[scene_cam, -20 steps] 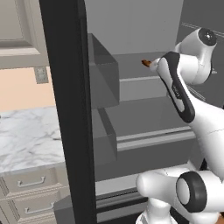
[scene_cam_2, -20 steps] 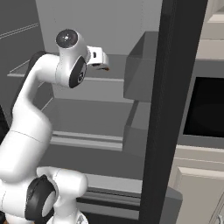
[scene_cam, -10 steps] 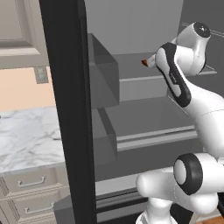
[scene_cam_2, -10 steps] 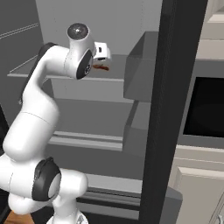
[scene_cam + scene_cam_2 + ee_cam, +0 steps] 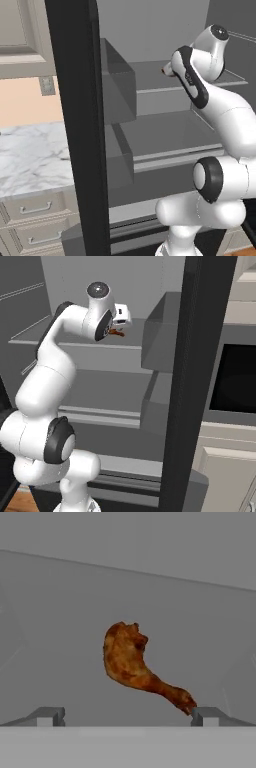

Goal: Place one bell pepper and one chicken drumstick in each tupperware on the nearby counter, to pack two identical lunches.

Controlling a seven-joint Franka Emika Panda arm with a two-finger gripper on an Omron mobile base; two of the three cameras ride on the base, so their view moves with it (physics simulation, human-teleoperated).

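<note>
The claw stands fully spread and released, its two grey fingertips far apart at the bottom of the hand view, with nothing between them and nothing touched. Just beyond them lies a chicken drumstick, dark brown and glossy, its thick meaty end away from the claw and its thin bone end reaching toward the right fingertip without meeting it. The drumstick rests on a grey shelf inside the open refrigerator, where the right base view shows it as a small brown shape just under the robot's hand. The white arm reaches up from the base to that upper shelf. The dark refrigerator door stands open, edge-on in the left base view, and beyond it lies the white marble worktop above beige drawers.
</note>
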